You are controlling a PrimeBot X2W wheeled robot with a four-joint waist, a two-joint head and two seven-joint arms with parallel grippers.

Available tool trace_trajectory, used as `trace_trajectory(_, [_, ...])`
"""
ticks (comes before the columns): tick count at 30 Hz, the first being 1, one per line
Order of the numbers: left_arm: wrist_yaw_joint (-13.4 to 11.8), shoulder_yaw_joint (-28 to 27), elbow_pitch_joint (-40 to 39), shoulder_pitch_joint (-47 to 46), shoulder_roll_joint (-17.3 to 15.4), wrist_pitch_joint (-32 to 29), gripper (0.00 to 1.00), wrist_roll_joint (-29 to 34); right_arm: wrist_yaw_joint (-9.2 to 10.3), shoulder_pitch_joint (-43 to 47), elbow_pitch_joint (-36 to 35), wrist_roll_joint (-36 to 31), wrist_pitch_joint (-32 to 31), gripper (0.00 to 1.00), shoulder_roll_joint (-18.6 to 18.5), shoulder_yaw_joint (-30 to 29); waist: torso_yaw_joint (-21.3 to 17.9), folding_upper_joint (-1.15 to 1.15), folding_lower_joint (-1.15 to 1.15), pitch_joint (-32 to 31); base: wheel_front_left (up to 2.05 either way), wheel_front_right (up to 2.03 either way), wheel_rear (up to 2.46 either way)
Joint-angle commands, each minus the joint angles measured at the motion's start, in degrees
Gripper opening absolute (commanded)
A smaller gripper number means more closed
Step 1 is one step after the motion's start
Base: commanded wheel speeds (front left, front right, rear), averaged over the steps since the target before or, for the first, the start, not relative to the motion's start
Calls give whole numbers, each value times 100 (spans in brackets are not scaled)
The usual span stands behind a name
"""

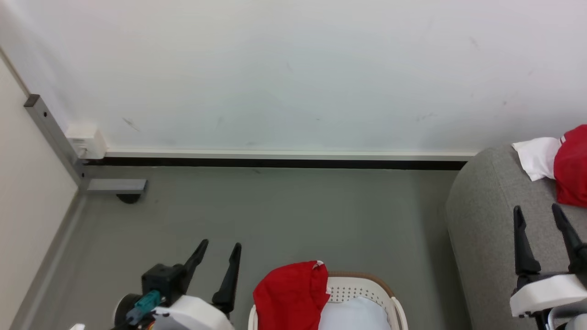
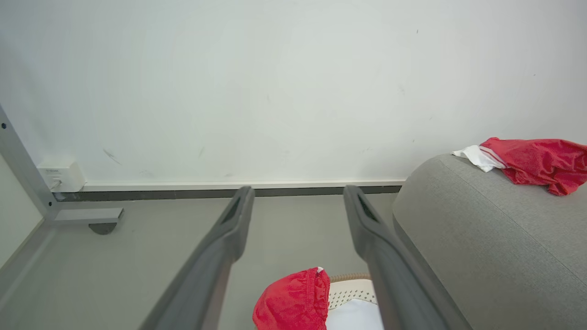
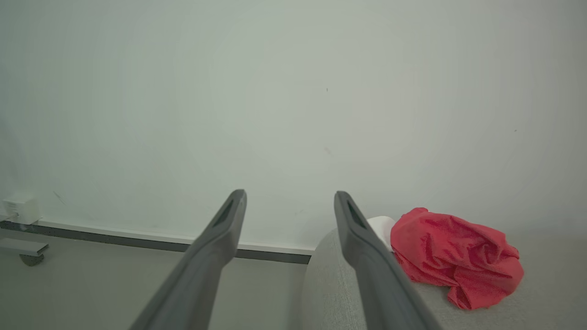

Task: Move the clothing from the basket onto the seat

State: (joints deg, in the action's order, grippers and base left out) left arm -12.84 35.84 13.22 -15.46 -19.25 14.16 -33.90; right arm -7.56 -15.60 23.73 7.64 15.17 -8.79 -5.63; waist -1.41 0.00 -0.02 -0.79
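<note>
1. The seat (image 1: 486, 220) stands just right of the basket (image 1: 362, 286); one red garment (image 1: 571, 167) already lies on it.
2. A second garment (image 1: 291, 295) drapes over the basket's left rim (next to go, I'd say).
3. The left gripper (image 1: 220, 244), left of the basket, and the right gripper (image 1: 536, 207), right of it near the seat: both jaws parted wide, holding nothing. Next, the left gripper must drop onto that draped cloth.

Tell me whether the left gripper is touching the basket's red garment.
Apart: head view shows grey floor between the left gripper and the red garment.
</note>
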Motion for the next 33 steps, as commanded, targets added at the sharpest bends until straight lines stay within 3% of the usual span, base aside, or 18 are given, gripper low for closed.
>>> trace_trajectory(1, [-75, -105, 3, 194, -87, 56, 100, -35, 15, 233, -106, 45, -5, 100, 17, 93, 206, 0, 2, -206, 0, 0, 0])
trace_trajectory(7, [-101, -596, -134, 708, -15, 98, 100, 78, 15, 804, -365, 112, -5, 100, 346, 278, 325, 0, 2, -356, 0, 0, 0])
trace_trajectory(13, [-26, -1346, -460, 1326, 150, 101, 100, 641, 15, 1343, -412, 149, -5, 100, 549, 473, 360, 0, 2, -443, 0, 0, 0])
trace_trajectory(21, [291, -2003, -716, 1899, 579, 100, 100, 1448, 15, 1612, -360, -2, -5, 100, 586, 588, 357, 0, 2, -476, 0, 0, 0])
trace_trajectory(33, [821, -2516, -629, 2011, 1069, 101, 100, 1987, 15, 1510, -276, 121, -5, 100, 586, 663, 325, 0, 2, -440, 0, 0, 0])
